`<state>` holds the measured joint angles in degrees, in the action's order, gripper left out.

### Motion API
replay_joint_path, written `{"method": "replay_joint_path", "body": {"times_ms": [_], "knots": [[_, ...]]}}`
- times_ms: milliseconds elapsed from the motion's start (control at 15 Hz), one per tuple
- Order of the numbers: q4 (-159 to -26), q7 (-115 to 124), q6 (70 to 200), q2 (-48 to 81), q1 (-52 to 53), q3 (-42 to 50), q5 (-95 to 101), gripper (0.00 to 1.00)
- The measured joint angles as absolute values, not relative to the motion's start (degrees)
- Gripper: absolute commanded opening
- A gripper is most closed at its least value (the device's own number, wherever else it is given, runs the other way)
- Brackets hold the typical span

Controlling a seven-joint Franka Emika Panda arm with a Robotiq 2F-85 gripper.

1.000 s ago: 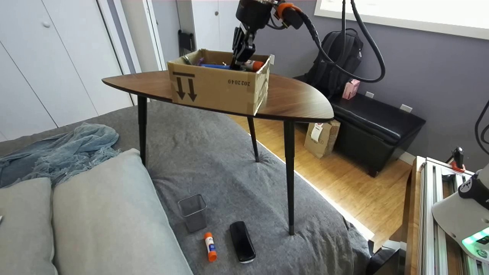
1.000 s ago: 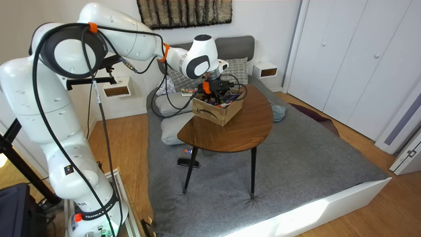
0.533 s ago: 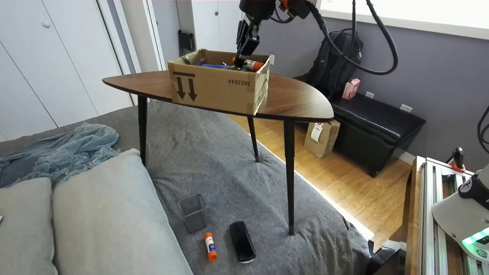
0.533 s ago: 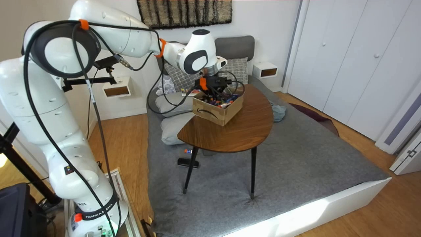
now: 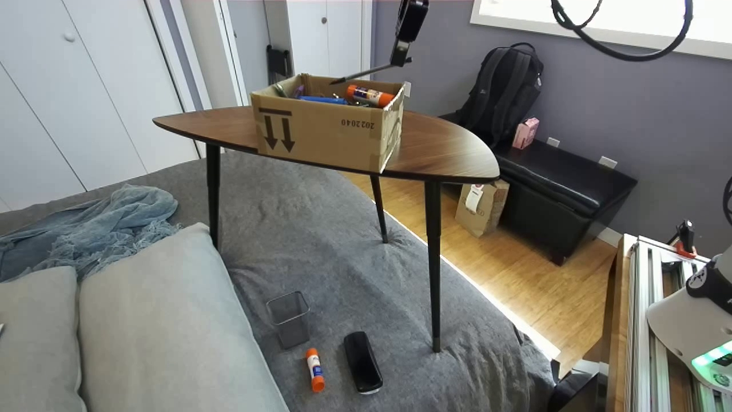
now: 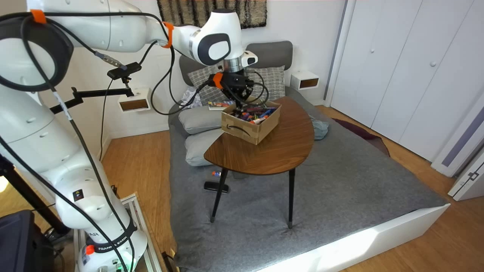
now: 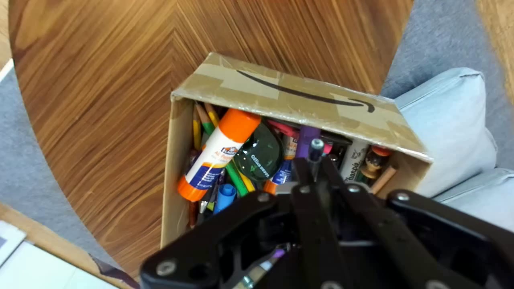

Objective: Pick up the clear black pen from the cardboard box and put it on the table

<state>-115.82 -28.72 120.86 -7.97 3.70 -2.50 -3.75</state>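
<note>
As the gripper (image 5: pixel 399 59) hangs over the box (image 5: pixel 320 134), its two fingers pinch the pen (image 5: pixel 364 74) near one end, most of the visible length jutting out at a slant, the dark tip lower and over the box's open top. In the wrist view, the pen's short, rounded end pokes out just beyond the fingertips, above jumbled contents (image 7: pixel 237 179) that include an orange-capped glue stick (image 7: pixel 219 155). Beneath gripper and pen, the box rests on the table (image 5: pixel 449 150).
</note>
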Motion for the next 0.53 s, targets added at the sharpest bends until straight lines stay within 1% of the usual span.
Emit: {"method": "replay_joint_path", "body": {"times_ms": [267,533], "knots": [[-117.82,-21.22,122.35,-11.71,2.32,-1.34,-2.29,0.02],[-121.50,-11.78,129.79,-12.56,-0.52,-0.77,4.36,0.02]]}}
